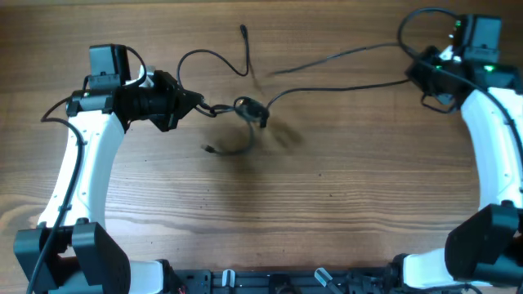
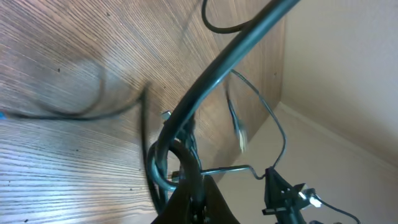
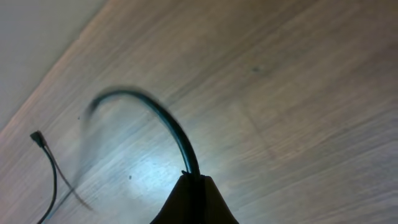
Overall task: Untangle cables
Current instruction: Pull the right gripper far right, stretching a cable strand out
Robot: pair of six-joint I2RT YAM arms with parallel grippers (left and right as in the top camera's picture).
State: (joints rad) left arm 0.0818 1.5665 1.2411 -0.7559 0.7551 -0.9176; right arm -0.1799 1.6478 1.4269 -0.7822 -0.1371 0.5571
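Thin black cables (image 1: 250, 109) hang knotted above the middle of the table, blurred by motion. One strand runs right to my right gripper (image 1: 417, 77); a loop runs left to my left gripper (image 1: 198, 103). A loose plug end (image 1: 243, 31) lies near the far edge, another (image 1: 209, 149) lies below the knot. In the left wrist view my left gripper (image 2: 198, 186) is shut on the cables (image 2: 205, 81), with loops beside the jaws. In the right wrist view my right gripper (image 3: 194, 183) is shut on a cable (image 3: 168, 124) that curves up and left.
The wooden table (image 1: 327, 204) carries only the cables. The arm bases stand at the front left (image 1: 65, 253) and front right (image 1: 482, 245). A plug end (image 3: 37, 138) shows at the left of the right wrist view.
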